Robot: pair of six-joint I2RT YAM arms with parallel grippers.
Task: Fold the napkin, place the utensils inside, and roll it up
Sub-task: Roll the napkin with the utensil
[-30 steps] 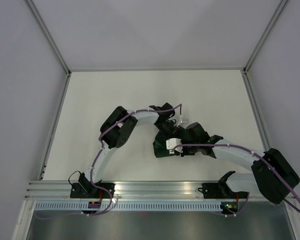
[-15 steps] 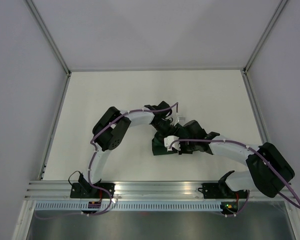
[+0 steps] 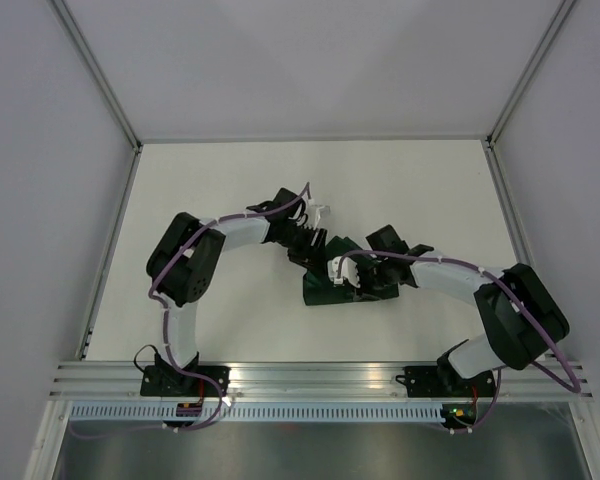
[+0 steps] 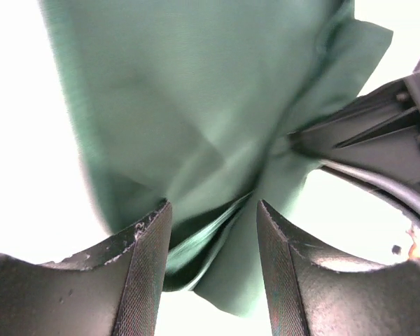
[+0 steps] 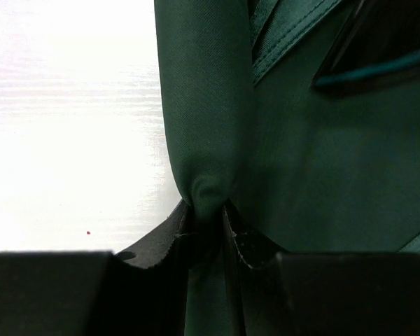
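The dark green napkin [image 3: 323, 291] lies bunched on the white table, between the two arms. My right gripper [image 3: 353, 283] is shut on it; in the right wrist view a rounded fold of the napkin [image 5: 210, 126] is pinched between the fingertips [image 5: 206, 213]. My left gripper [image 3: 312, 254] sits at the napkin's far left edge and stands open. In the left wrist view, loose folds of the napkin [image 4: 182, 105] hang in the gap of the left gripper [image 4: 213, 234], touching neither pad. The utensils are out of view.
The white table [image 3: 220, 180] is boxed in by pale walls at the left, back and right. An aluminium rail [image 3: 310, 375] with both arm bases runs along the near edge. The right arm's dark wrist [image 4: 378, 133] is close beside the left gripper.
My left gripper has opened, let go of the napkin and drawn back to the left as its elbow swung left. My right gripper has closed tighter on the fold and stayed nearly in place.
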